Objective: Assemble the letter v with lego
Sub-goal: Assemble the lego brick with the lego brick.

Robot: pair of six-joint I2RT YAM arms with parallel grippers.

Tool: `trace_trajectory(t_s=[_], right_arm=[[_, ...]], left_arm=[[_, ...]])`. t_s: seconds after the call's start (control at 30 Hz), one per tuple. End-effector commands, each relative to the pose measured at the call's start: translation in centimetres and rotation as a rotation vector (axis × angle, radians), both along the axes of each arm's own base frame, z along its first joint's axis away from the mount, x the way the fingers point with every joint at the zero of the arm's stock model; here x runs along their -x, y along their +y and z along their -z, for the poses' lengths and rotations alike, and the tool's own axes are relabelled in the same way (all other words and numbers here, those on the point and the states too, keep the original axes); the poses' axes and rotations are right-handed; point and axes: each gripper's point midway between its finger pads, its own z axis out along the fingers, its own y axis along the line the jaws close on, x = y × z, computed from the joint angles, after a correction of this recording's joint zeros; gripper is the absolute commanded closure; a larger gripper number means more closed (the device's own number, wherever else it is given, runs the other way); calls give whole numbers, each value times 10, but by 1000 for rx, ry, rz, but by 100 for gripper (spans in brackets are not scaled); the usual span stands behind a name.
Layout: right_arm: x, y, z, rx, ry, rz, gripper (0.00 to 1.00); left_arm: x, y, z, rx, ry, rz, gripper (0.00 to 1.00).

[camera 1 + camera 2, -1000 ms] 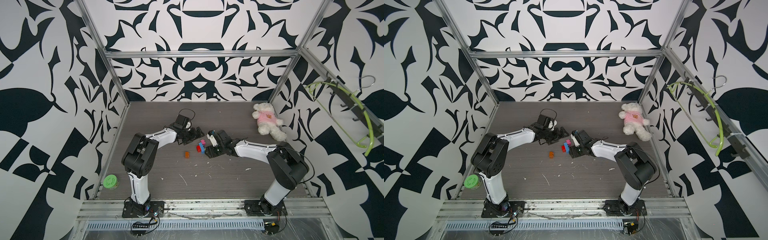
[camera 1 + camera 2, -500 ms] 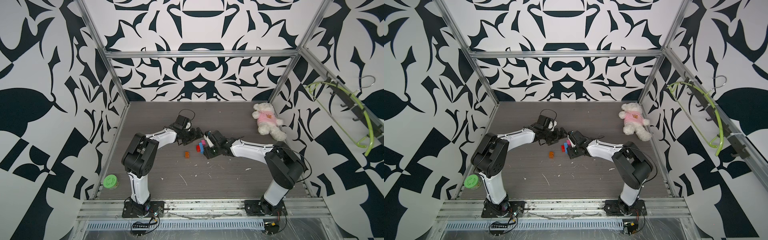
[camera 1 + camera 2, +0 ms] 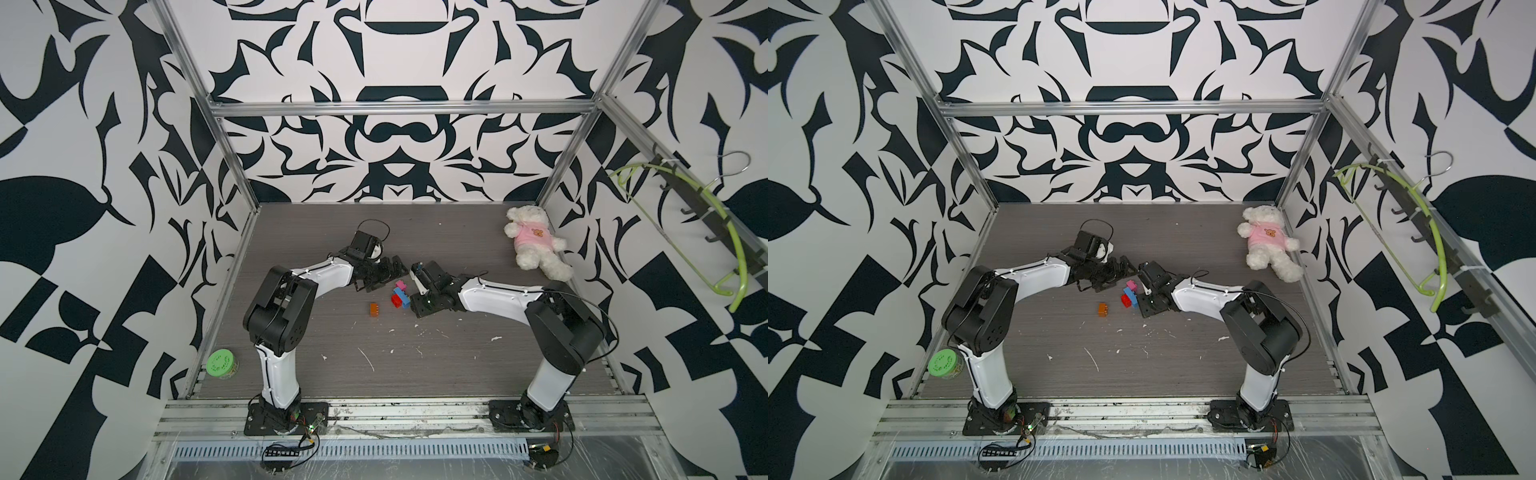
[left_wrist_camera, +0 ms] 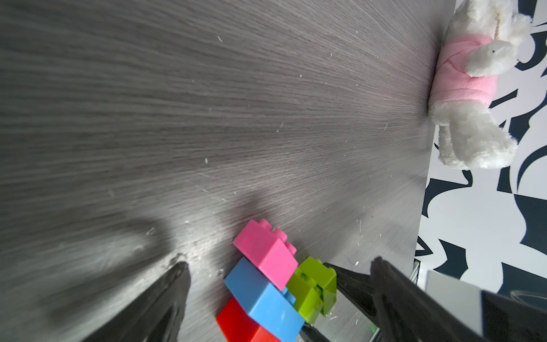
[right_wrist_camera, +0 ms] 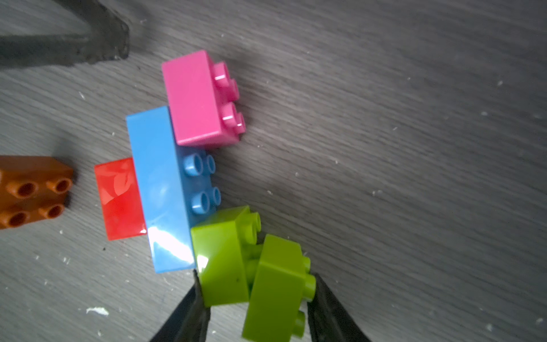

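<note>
In the right wrist view a red brick (image 5: 120, 198), a longer blue brick (image 5: 159, 189) and a pink brick (image 5: 194, 97) lie joined on their sides on the grey table. Two lime green bricks (image 5: 251, 266) sit at the blue brick's end, the outer one askew on the inner one's studs. My right gripper (image 5: 257, 277) is shut on them, one finger on each outer side. An orange brick (image 5: 32, 192) lies loose, apart from the red one. My left gripper (image 4: 278, 266) is open, its fingers straddling the cluster (image 3: 400, 295). Both top views show the cluster (image 3: 1129, 295).
A white teddy bear in a pink shirt (image 3: 534, 243) lies at the back right corner. A green-lidded jar (image 3: 220, 365) stands at the front left edge. White crumbs dot the table (image 3: 415, 365) in front of the bricks.
My right gripper has slid left toward the cluster and its jaws have narrowed onto the lime green bricks. The left arm has stayed where it was, open.
</note>
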Motion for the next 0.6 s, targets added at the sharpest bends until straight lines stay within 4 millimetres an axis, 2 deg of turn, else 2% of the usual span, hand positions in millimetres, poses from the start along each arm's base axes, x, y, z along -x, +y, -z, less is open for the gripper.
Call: trace_trajectory(t_s=[0.0, 0.23, 0.43, 0.57], right_arm=[[-8, 12, -16, -34, -49, -29, 44], [-5, 17, -21, -39, -53, -132, 37], [-5, 26, -21, -77, -32, -213, 38], [-9, 22, -19, -57, -27, -202, 39]], left_arm=[[7, 0, 1, -3, 14, 11, 0], [8, 2, -1, -7, 9, 18, 0], [7, 8, 0, -17, 9, 8, 0], [7, 9, 1, -19, 11, 6, 0]])
